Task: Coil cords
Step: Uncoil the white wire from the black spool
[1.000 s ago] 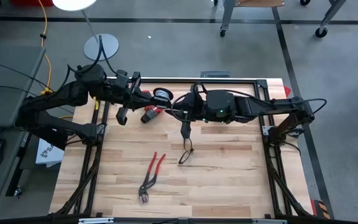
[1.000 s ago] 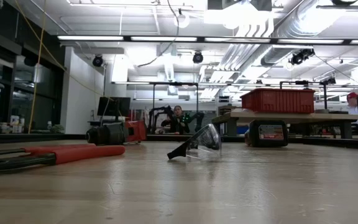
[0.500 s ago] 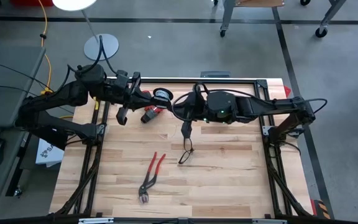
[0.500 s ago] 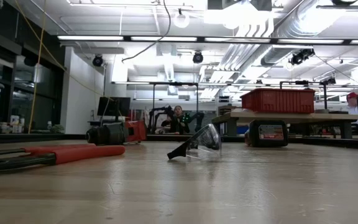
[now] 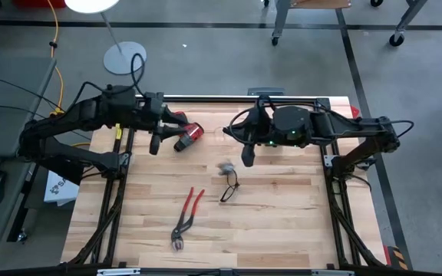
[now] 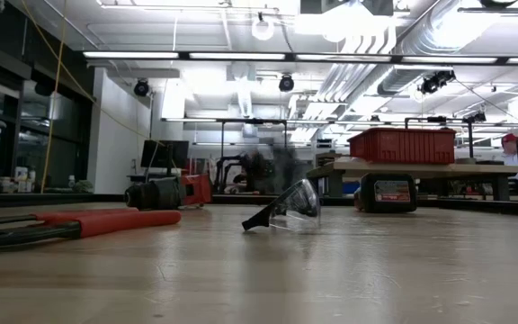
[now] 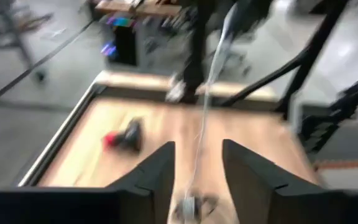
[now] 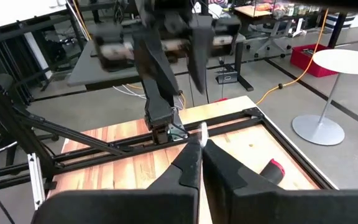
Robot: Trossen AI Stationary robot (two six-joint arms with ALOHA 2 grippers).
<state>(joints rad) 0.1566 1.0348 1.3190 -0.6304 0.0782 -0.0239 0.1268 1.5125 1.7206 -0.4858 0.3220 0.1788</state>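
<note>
The thin white cord (image 7: 202, 112) runs down from my right gripper (image 8: 201, 146), passing beyond the fingertips of my left gripper (image 7: 197, 168) without touching them. It ends at the small black spool (image 5: 226, 167), which shows blurred in the air above the middle of the table. The low view also shows the spool (image 6: 268, 166) as a dark smear above the tabletop. My left gripper is open over the table's far left and holds nothing. Facing it from the far right, my right gripper is shut on the cord. My right gripper pinches the white cord (image 8: 202, 129) between the free ends of its two shut fingers. The fingers come nearly level from the table's right side, tipped a little down. The cord hangs below them with the spool at its lower end, clear of the table.
Clear safety glasses (image 5: 229, 188) lie on the table right under the spool. Red-handled pliers (image 5: 186, 218) lie near the front. A red and black tool (image 5: 189, 136) lies below my left gripper. The near right of the table has free room.
My left gripper has tipped downward and let go of the spool. The spool has dropped away from it toward the table's middle and is now blurred in the air above the glasses. My right gripper has drawn back toward the table's right edge, the cord with it.
</note>
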